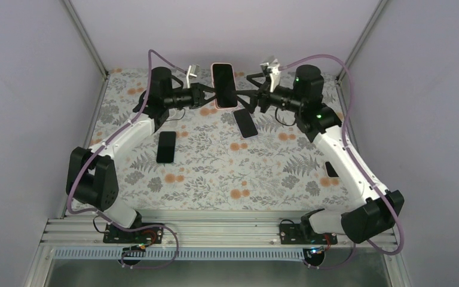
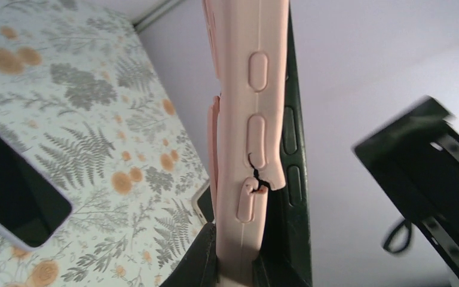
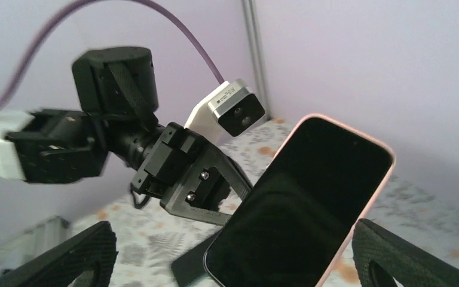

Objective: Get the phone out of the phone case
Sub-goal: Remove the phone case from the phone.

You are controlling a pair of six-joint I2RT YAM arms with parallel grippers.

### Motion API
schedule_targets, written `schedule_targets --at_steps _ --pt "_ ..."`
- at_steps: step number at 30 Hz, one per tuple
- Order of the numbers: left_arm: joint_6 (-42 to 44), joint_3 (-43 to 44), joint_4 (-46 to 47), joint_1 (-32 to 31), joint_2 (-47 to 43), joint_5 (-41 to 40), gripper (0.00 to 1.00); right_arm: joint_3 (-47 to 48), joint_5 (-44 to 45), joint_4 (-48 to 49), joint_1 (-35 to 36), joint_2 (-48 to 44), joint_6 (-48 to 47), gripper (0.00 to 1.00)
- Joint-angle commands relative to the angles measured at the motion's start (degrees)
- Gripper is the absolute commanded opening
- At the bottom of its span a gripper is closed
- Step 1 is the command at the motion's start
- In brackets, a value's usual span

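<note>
The phone (image 1: 223, 86), with its dark screen, sits in a pink phone case (image 1: 214, 67) and is held upright in the air at the back of the table. My left gripper (image 1: 205, 94) is shut on the case's left edge. In the left wrist view its fingers (image 2: 200, 263) clamp the pink case (image 2: 245, 119), and the phone's dark side (image 2: 291, 149) stands slightly out of the case's split rim. My right gripper (image 1: 248, 98) is open just right of the phone. In the right wrist view its pads (image 3: 66, 257) stand wide on either side of the screen (image 3: 302, 203), touching nothing.
Two other dark phones lie on the floral cloth, one (image 1: 166, 146) left of centre and one (image 1: 245, 123) under the held phone. A small dark item (image 1: 331, 169) lies by the right arm. Walls and corner posts close off the back.
</note>
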Motion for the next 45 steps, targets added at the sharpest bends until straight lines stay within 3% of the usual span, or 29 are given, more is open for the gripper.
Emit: schedule_targets --at_steps 1,5,17,35,45 --pt "-1.8 3.7 -4.3 0.3 0.8 -5.5 0.03 -0.8 20.3 -2.2 6.4 -1.4 -13.4 0.92" --pt "-3.2 3.8 -4.9 0.2 1.1 -6.2 0.02 -2.1 30.9 -1.5 12.4 -0.7 -20.3 0.82" --pt "-4.9 2.8 -2.9 0.3 0.6 -5.5 0.02 -6.2 52.1 4.5 24.3 3.5 -32.7 0.72" --pt "-9.6 0.3 3.2 0.2 -1.4 -2.5 0.02 -9.7 66.7 14.3 27.0 6.7 -44.6 0.65" --pt "-13.6 -1.0 7.8 0.1 -1.5 -0.2 0.03 -13.8 71.8 24.8 27.1 6.6 -54.9 0.51"
